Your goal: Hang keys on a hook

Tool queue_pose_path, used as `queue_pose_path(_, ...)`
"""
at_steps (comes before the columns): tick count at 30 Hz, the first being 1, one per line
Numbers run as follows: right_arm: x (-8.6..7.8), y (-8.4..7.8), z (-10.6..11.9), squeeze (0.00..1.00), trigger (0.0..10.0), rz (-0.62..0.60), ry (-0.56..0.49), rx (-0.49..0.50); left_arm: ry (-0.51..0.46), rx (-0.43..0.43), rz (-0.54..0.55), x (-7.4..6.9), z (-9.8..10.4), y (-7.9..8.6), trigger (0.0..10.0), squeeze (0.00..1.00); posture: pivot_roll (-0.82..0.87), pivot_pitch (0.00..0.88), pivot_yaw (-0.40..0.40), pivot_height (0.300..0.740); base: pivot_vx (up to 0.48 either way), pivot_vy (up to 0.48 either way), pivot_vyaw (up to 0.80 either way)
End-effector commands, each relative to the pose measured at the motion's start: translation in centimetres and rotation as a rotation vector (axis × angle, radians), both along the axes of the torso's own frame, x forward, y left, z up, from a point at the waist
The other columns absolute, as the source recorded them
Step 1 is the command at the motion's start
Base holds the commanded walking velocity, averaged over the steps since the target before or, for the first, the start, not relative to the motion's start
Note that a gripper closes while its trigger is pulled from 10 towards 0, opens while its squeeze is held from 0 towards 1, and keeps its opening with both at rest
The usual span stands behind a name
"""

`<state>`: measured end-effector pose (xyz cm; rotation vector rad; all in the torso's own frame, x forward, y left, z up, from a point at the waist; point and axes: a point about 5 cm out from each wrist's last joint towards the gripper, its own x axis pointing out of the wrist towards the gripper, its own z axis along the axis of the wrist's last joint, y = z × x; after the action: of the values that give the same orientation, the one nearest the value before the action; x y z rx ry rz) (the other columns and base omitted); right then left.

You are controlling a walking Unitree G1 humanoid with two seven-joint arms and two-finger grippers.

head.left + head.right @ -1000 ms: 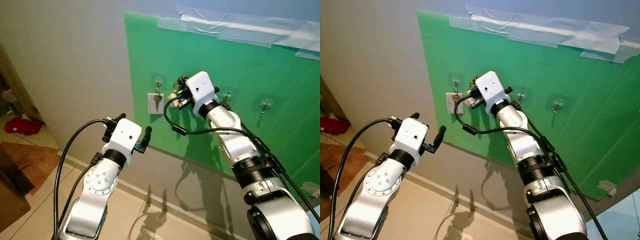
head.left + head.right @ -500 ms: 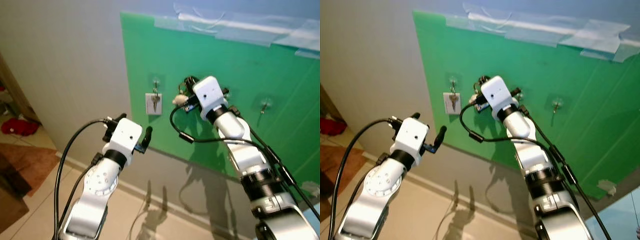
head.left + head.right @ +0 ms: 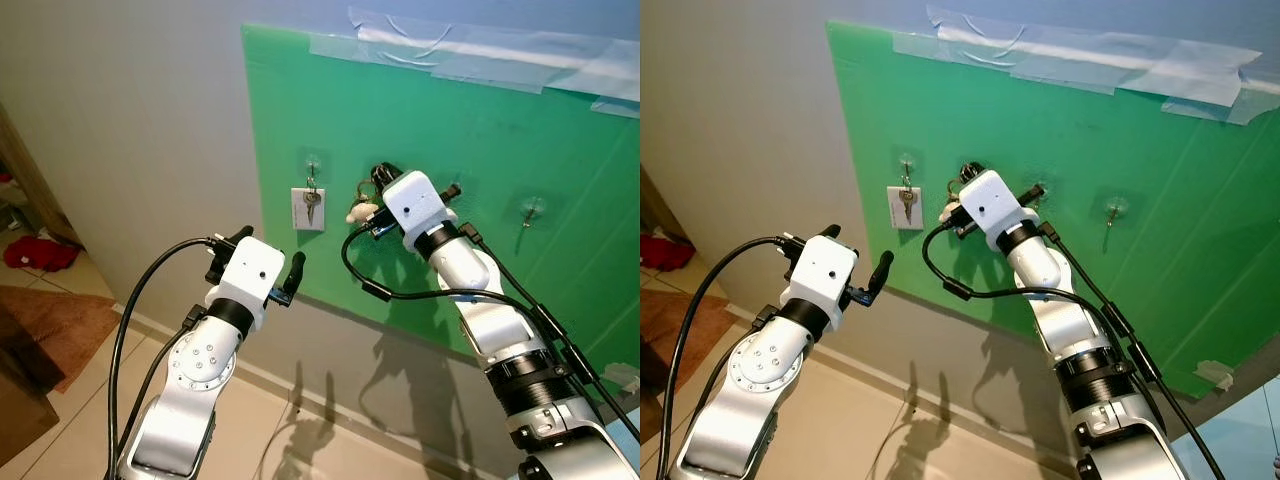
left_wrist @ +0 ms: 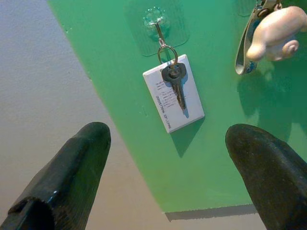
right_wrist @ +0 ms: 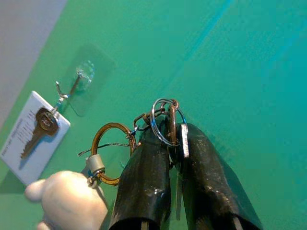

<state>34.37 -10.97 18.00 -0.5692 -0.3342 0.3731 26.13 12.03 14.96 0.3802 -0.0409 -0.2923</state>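
Observation:
My right gripper (image 3: 379, 178) is shut on a bunch of keys (image 5: 164, 120) and held up against the green board (image 3: 500, 130) on the wall. From the bunch hang a brass ring (image 5: 111, 143) and a cream charm (image 3: 360, 211). Just to its left, a clear stick-on hook (image 3: 312, 163) carries a single key with a white tag (image 3: 309, 208). More clear hooks (image 3: 530, 209) sit to the right. Whether the rings touch a hook is hidden. My left gripper (image 4: 168, 128) is open, held lower and short of the board, facing the tagged key (image 4: 173, 93).
Tape strips (image 3: 470, 55) hold the board's top edge to the grey wall. Below are a baseboard and pale floor tiles (image 3: 270, 430). A red cloth (image 3: 30, 250) and a brown rug (image 3: 50, 320) lie on the floor at the left.
My right gripper has carried the keys slightly right along the board. The left arm has stayed put.

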Motion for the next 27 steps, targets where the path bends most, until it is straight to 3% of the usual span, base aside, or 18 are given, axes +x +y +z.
queue_pose_path(1, 0.1, -0.2, 0.0, 0.00, 10.0, -0.008, -0.025, -0.043, -0.007, 0.012, -0.004, -0.1, 0.0, -0.1, 10.0, 0.00, 0.00, 0.000, -0.031, 0.740, 0.000, 0.000, 0.00)
queue_pose_path(9, 1.1, 0.1, -1.3, 0.00, 10.0, -0.018, -0.043, -0.184, -0.016, 0.016, -0.005, 0.0, 0.1, -0.1, 10.0, 0.00, 0.00, 0.000, -0.029, 0.740, 0.000, 0.000, 0.00)
queue_pose_path(12, 1.4, 0.1, -1.2, 0.00, 10.0, -0.024, -0.033, -0.162, -0.017, 0.017, -0.005, 0.0, 0.1, -0.1, 10.0, 0.00, 0.00, 0.000, -0.031, 0.740, 0.000, 0.000, 0.00)
queue_pose_path(16, 1.9, 0.2, -0.6, 0.00, 10.0, -0.034, 0.000, -0.064, -0.020, 0.018, -0.004, 0.0, 0.1, -0.1, 10.0, 0.00, 0.01, 0.000, -0.035, 0.740, 0.000, 0.000, 0.00)
queue_pose_path(17, 2.3, 0.2, -0.2, 0.00, 10.0, -0.042, 0.042, 0.036, -0.022, 0.018, -0.002, 0.0, 0.1, -0.1, 10.0, 0.00, 0.01, 0.000, -0.039, 0.740, 0.000, 0.000, 0.00)
queue_pose_path(20, 2.6, 0.1, 0.1, 0.00, 10.0, -0.047, 0.092, 0.149, -0.025, 0.018, 0.000, -0.1, 0.1, -0.1, 10.0, 0.00, 0.01, 0.000, -0.041, 0.740, 0.000, 0.000, 0.00)
queue_pose_path(23, 3.1, -0.2, 0.2, 0.00, 10.0, -0.054, 0.212, 0.345, -0.029, 0.015, 0.002, -0.1, 0.1, -0.1, 10.0, 0.00, 0.01, 0.000, -0.045, 0.740, 0.000, 0.000, 0.00)
queue_pose_path(27, 3.2, -0.5, 0.0, 0.00, 10.0, -0.055, 0.277, 0.437, -0.031, 0.014, 0.003, -0.1, 0.1, -0.1, 10.0, 0.00, 0.01, 0.000, -0.046, 0.740, 0.000, 0.000, 0.00)
